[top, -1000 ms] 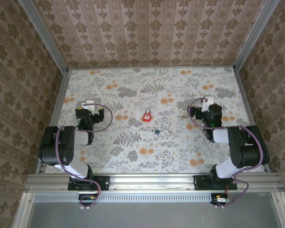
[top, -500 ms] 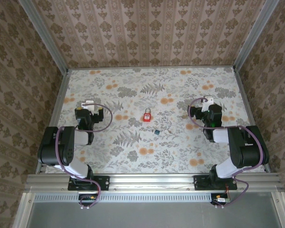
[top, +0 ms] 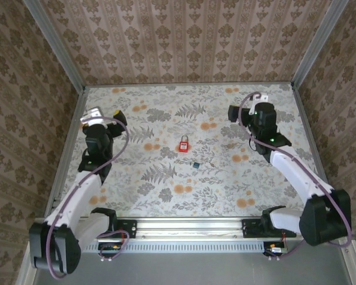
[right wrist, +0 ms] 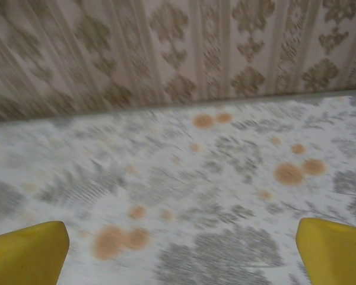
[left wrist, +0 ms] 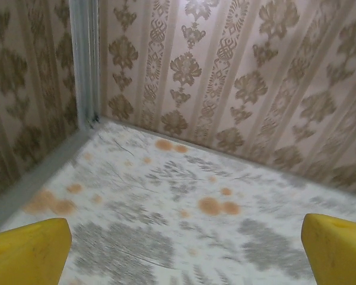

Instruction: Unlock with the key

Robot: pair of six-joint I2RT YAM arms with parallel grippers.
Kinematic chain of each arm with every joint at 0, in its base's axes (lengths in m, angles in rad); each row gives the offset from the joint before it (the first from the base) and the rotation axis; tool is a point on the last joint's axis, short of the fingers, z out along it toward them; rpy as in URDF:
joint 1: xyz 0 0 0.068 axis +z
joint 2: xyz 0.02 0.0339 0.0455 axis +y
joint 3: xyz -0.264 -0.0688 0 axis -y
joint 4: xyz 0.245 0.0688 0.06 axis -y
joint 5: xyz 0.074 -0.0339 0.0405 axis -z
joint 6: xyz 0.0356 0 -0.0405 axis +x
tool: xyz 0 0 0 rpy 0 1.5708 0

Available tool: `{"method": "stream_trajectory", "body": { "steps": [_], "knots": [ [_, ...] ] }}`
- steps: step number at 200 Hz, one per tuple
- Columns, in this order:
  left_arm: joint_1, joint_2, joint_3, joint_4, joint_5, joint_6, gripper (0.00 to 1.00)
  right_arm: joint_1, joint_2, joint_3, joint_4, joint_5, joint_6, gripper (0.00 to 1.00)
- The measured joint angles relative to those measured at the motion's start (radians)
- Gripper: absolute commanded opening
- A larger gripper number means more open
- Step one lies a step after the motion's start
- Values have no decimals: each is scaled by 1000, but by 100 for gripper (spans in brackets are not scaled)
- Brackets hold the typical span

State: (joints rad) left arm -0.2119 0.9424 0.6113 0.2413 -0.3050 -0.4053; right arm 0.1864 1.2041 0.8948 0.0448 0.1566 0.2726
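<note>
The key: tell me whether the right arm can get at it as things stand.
Probably yes. The key lies in the open on the table, apart from the red padlock, and nothing stands between it and the open right gripper.

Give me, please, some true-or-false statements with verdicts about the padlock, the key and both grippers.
1. The small red padlock with a thin metal shackle lies on the floral table between the two arms. True.
2. The tiny key with a dark blue-teal plastic head sits in the padlock. False: it lies apart from it, nearer the arm bases.
3. The left gripper is open and empty. True.
4. The right gripper holds the key. False: it is open and empty.
</note>
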Motion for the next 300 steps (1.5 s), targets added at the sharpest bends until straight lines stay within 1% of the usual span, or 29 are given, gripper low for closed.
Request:
{"method": "stream_trajectory", "body": {
  "steps": [7, 9, 19, 23, 30, 40, 46, 61, 70, 88, 97, 103, 123, 144, 155, 196, 230, 271, 300],
  "knots": [
    [11, -31, -10, -25, 26, -64, 100, -5, -26, 14, -39, -6, 65, 100],
    [16, -40, -18, -26, 35, -83, 100, -8, -34, 15, -51, -10, 83, 99],
    [47, -89, -80, -12, 77, -184, 100, -28, -66, 3, -90, -47, 155, 87],
    [60, -105, -111, 3, 93, -223, 100, -35, -74, -8, -100, -66, 186, 84],
    [89, -129, -179, 33, 123, -286, 96, -43, -79, -26, -122, -91, 221, 80],
    [133, -139, -264, 47, 165, -363, 93, -39, -67, -47, -175, -121, 246, 66],
    [153, -135, -296, 35, 185, -393, 90, -26, -52, -56, -214, -138, 259, 61],
    [163, -94, -314, -26, 240, -422, 83, 24, -7, -67, -302, -159, 273, 53],
    [149, -71, -299, -50, 274, -418, 80, 60, 13, -77, -341, -172, 280, 41],
    [100, -21, -232, -93, 325, -404, 78, 132, 20, -114, -392, -212, 273, 31],
    [70, 1, -197, -97, 343, -394, 78, 163, 20, -131, -406, -226, 267, 23],
    [52, 14, -179, -97, 348, -386, 78, 182, 22, -139, -418, -240, 263, 20],
    [-42, 83, -116, -98, 363, -356, 78, 220, 47, -146, -439, -279, 245, 20],
    [-115, 170, -61, -105, 383, -325, 76, 240, 99, -146, -438, -311, 226, 18],
    [-140, 214, -32, -108, 397, -312, 75, 250, 137, -144, -437, -324, 211, 17],
    [-212, 340, 59, -116, 458, -280, 74, 268, 267, -109, -438, -338, 171, 17],
    [-238, 373, 79, -118, 486, -274, 74, 278, 303, -74, -438, -335, 148, 18],
    [-264, 379, 79, -123, 500, -271, 74, 297, 339, -41, -441, -300, 130, 19],
    [-266, 378, 79, -125, 504, -270, 74, 309, 363, -24, -447, -280, 121, 19]
  ]
}}
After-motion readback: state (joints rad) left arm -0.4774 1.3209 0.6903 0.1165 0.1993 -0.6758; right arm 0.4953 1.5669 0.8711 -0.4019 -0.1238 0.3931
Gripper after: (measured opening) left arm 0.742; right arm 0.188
